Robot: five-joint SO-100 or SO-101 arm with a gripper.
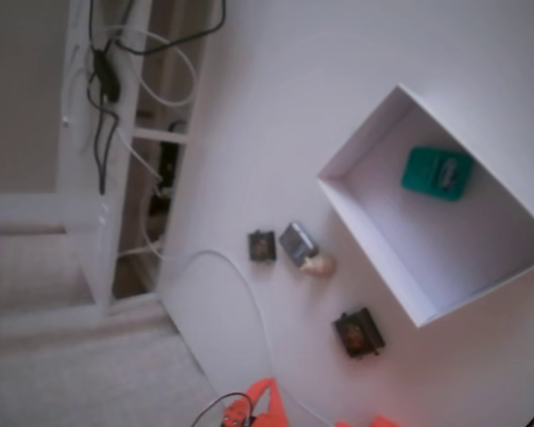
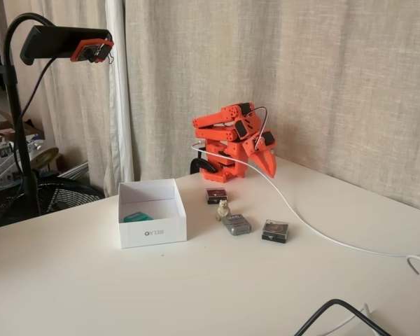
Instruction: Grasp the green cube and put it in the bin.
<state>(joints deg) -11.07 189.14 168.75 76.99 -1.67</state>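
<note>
The green cube (image 1: 437, 173) lies flat inside the bin (image 1: 367, 233), near its far corner in a fixed view. Seen from the side, only the green cube's (image 2: 137, 218) top shows above the front wall of the bin (image 2: 152, 232). The orange arm sits folded at the back of the table, well away from the bin. Its gripper (image 2: 267, 166) points down with the fingers together and nothing between them. Only orange bits of the arm (image 1: 260, 402) show at the bottom edge of the view from above.
Between arm and bin lie two dark blocks (image 2: 216, 195) (image 2: 274, 230), a grey block (image 2: 236, 224) and a small beige figure (image 2: 223, 208). A white cable (image 2: 315, 227) runs from the arm across the table. A black camera stand (image 2: 28, 140) rises at the left.
</note>
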